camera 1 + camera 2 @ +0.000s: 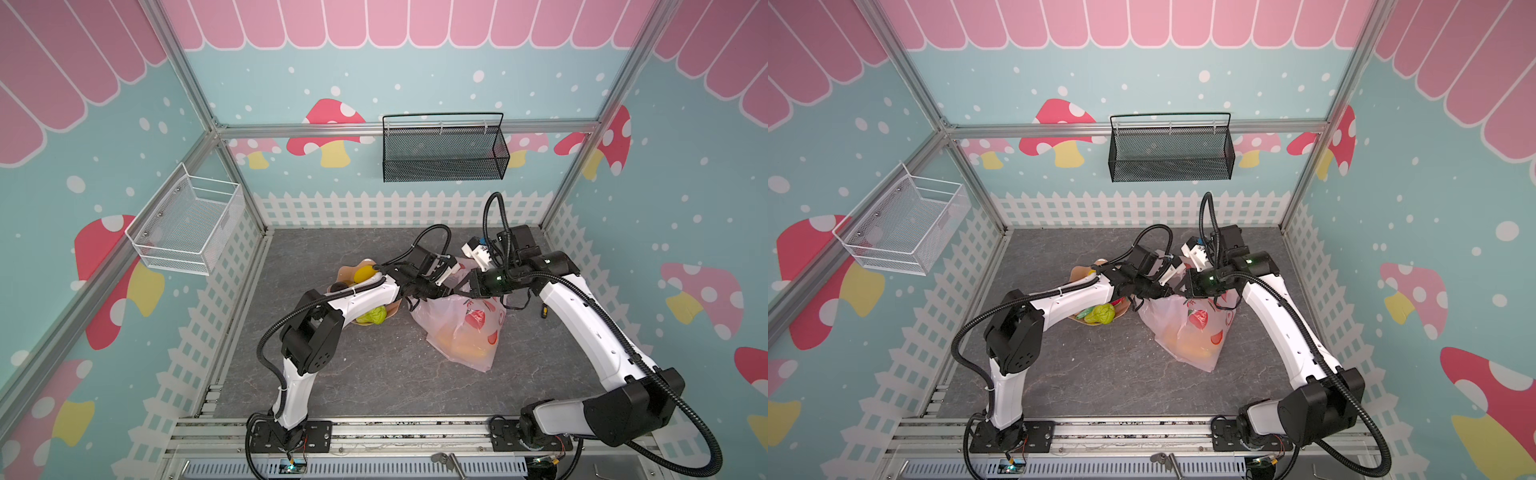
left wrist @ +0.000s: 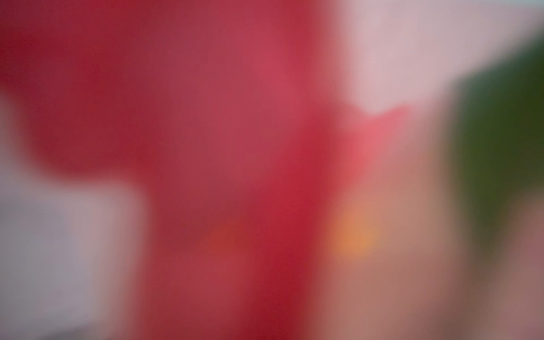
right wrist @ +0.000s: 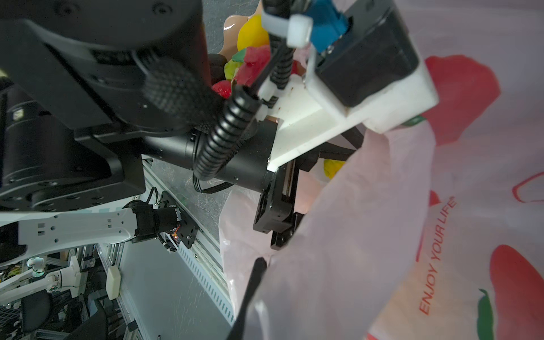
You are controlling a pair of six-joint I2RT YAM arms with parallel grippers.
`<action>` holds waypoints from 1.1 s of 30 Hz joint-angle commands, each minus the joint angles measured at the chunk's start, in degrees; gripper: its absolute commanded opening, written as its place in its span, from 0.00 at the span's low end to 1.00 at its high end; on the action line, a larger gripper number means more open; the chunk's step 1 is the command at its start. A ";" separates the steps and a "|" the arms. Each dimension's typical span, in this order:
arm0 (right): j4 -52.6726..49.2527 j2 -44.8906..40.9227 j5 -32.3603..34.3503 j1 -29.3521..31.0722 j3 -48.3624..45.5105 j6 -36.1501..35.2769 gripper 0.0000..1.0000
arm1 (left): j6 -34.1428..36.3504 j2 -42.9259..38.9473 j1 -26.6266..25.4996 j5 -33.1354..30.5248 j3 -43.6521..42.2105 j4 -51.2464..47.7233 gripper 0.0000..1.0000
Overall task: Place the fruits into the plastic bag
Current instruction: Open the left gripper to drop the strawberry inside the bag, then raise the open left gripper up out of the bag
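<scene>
Right wrist view: left claw [image 3: 281,235], arm outstretched, seemingly inside plastic bag [image 3: 382,206].

White arm links [image 1: 582,328], black joints [image 1: 309,336], ribbed black cables [image 3: 226,135], green lights [image 1: 497,278], black fingers [image 3: 250,294]

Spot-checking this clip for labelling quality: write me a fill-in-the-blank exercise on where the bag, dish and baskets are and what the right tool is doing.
1. In both top views the plastic bag lies to the ___ of the tan dish.
2. The back-wall basket is ___; the side-wall basket is white.
3. In the right wrist view the bag's red text reads ENJOY YOUR ___.
4. The right tool is shut on the rim of the ___.
Missing words: right; black; LIFE; bag
</scene>
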 commanded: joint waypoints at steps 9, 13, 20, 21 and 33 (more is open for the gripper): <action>-4.12 2.21 4.34 -0.27 3.02 -4.23 0.00 | -2.72 -12.69 4.24 1.47 -10.60 3.45 0.80; -4.48 2.49 5.35 -0.30 3.18 -3.60 0.00 | -2.25 -16.40 4.39 1.32 -13.02 2.36 0.80; -5.48 1.52 6.85 -0.30 3.95 -3.86 0.00 | -4.11 -22.96 6.52 -6.11 -14.10 1.45 0.80; -5.91 1.44 7.06 -0.29 4.16 -3.97 0.00 | -4.64 -23.97 6.92 -9.15 -14.05 0.88 0.80; -6.29 -0.81 6.12 -0.30 3.00 -4.06 0.00 | 2.63 -24.06 8.43 -18.71 -12.46 -1.18 0.82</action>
